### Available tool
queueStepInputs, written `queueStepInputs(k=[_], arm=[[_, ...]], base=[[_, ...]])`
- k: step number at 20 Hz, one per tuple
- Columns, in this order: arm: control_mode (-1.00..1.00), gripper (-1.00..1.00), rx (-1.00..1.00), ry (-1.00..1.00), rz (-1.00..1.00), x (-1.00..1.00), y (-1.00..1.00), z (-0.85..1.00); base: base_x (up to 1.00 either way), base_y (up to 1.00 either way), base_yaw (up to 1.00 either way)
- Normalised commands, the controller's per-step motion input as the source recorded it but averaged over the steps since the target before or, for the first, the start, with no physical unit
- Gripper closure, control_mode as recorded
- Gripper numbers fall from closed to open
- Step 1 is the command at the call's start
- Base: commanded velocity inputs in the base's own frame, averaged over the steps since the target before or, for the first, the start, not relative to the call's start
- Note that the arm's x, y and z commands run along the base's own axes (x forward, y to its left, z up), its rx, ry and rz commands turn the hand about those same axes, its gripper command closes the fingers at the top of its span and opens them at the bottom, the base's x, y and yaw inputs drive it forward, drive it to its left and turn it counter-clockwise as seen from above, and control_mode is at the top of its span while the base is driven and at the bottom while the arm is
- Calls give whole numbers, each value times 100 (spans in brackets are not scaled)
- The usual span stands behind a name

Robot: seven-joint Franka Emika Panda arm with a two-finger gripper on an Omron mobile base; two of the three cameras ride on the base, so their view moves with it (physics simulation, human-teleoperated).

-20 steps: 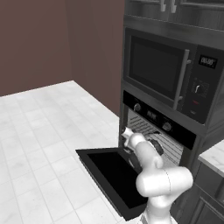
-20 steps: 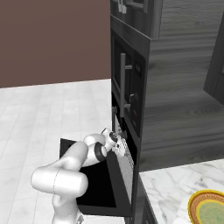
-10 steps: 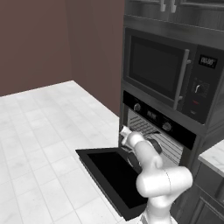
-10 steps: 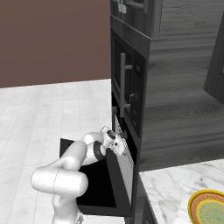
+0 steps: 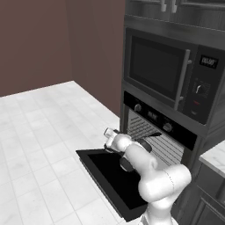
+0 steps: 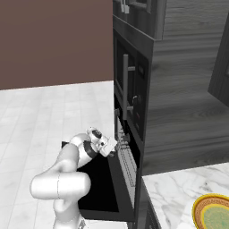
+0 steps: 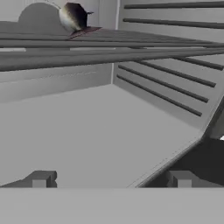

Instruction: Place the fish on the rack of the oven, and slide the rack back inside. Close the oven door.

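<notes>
The oven [image 5: 151, 115] stands open, its black oven door [image 5: 110, 178] dropped flat over the floor. The dark fish [image 5: 150, 136] lies on the silver rack [image 5: 141, 128] at the mouth of the cavity. From the hand view I look down at the rack [image 7: 131, 46] from just above, with the fish [image 7: 74, 17] end-on at the upper left. My gripper [image 5: 115, 140] hovers over the door in front of the opening, pointing into the oven. Its fingertips [image 7: 40, 179] are spread wide, so it is open and holds nothing. My gripper [image 6: 112, 146] is level with the rack's front edge [image 6: 126, 156].
A microwave [image 5: 162, 70] with a vertical handle sits above the oven. The yellow-orange plate [image 6: 215, 214] lies on the marble counter [image 6: 174, 192] to the right. Ribbed cavity walls [image 7: 175, 92] flank the grey oven floor [image 7: 100, 131]. White tiled floor [image 5: 39, 132] stretches left of the door.
My hand has drawn back from the oven opening, out over the lowered door. The fish, rack and door have not moved.
</notes>
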Motion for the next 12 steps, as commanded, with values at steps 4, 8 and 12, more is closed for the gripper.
queueStepInputs(k=[4,8,12], arm=[[-100,-100,0,31,29,-5,56,-50],[-100,-100,0,32,30,-11,77,-24],[-100,-100,4,13,20,-15,57,59]], base=[[0,0,0],[0,0,0],[0,0,0]])
